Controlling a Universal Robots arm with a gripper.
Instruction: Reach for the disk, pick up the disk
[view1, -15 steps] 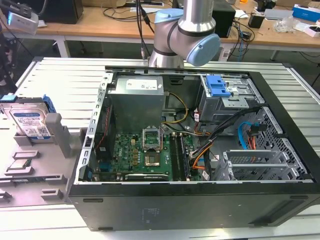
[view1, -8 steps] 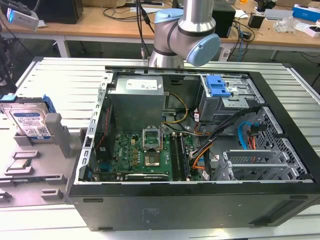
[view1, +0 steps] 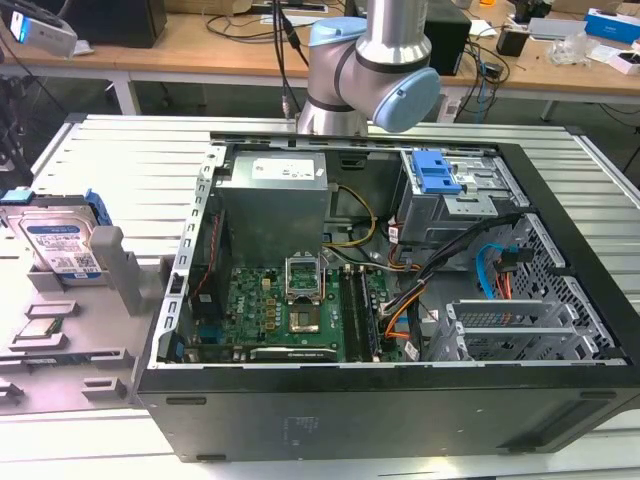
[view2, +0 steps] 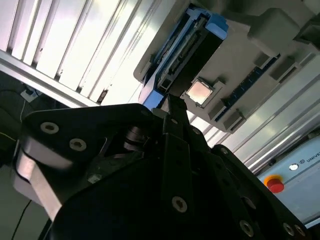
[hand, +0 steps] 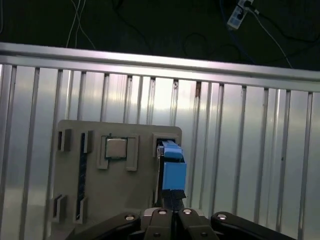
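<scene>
Exterior view: the disk (view1: 62, 245) stands tilted in a gray fixture (view1: 120, 265) on the slatted surface (view1: 130, 160). Second wrist view: my hand (view2: 168, 100) looks pinched narrow and empty. First wrist view: I see the disk straight ahead of the hand and apart from it, with its thin blue-framed edge running crosswise to the hand's closing line.

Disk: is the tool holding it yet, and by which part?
Nothing is held. The disk stands untouched in its gray fixture in the exterior view; the tool is short of it in the second wrist view.
</scene>
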